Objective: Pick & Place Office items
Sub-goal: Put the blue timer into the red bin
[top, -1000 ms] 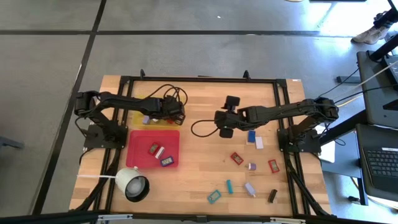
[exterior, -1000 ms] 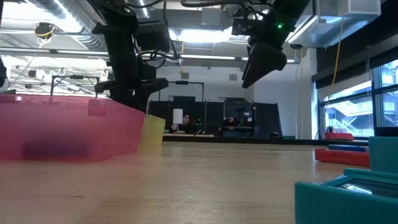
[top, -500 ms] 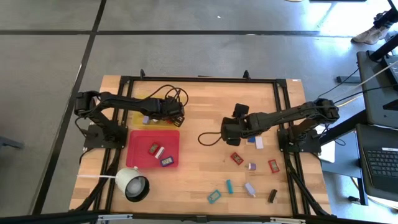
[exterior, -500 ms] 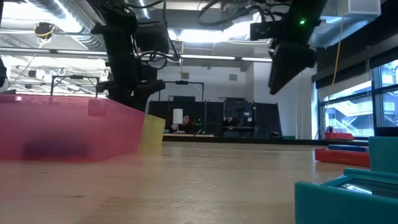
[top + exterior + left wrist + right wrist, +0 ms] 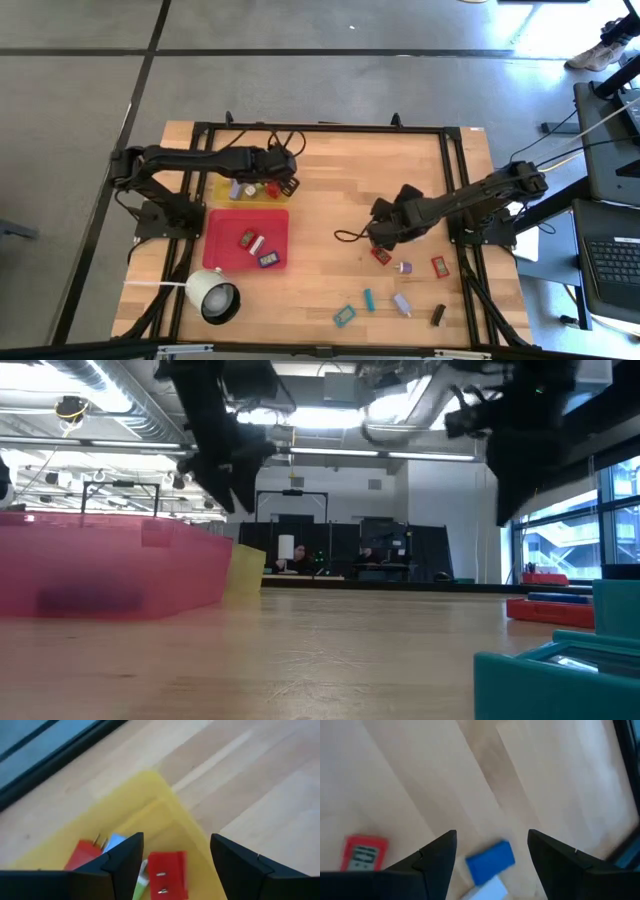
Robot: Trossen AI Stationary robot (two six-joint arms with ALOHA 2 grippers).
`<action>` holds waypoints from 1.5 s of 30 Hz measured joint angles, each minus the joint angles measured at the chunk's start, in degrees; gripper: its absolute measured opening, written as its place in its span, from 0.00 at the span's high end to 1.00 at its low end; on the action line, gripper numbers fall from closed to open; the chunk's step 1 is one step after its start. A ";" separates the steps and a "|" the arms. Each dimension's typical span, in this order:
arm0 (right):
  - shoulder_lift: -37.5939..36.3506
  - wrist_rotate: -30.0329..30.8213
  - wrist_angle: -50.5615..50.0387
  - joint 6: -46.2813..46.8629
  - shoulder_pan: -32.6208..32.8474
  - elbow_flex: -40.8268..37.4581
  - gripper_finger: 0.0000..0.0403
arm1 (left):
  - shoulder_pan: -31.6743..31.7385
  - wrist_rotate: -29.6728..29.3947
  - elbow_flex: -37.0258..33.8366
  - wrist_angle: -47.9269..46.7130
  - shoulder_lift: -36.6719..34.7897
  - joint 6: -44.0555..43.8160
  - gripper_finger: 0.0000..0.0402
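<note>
The right pincer, spread and empty, hovers over a blue block lying slantwise between its fingers; the left pincer, spread, hangs above the yellow tray.

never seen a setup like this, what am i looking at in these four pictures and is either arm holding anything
These are two dark robot arms bolted at a wooden table, each ending in a two-finger gripper. One picture looks straight down on the table, one looks level across it from table height, and two come from cameras on the arms' wrists.

The left gripper hangs over a yellow tray, jaws apart and empty. Directly below it in the tray lies a red block, with another red piece beside it.

The right gripper is out over the loose items on the table, jaws apart and empty too. Its wrist camera shows a blue block and a red item on the wood.

A red tray holds three small pieces, and a white cup-like thing with a cord sits near it.
</note>
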 joint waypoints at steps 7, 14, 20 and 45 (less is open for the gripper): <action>-0.02 -3.49 -1.74 15.04 2.17 -8.77 0.39 | -1.74 4.07 0.83 0.23 -2.88 -0.22 0.43; -0.02 -7.28 -1.42 24.55 2.32 -13.60 0.39 | -5.45 2.48 0.83 1.08 -3.04 -0.23 0.43; -1.61 -4.02 -1.13 25.15 1.07 -15.15 0.39 | -8.31 -0.93 0.83 2.35 -3.04 0.04 0.43; -23.03 -9.26 22.48 42.02 -4.03 -33.29 0.39 | -11.27 -6.31 0.83 3.13 -3.04 1.37 0.44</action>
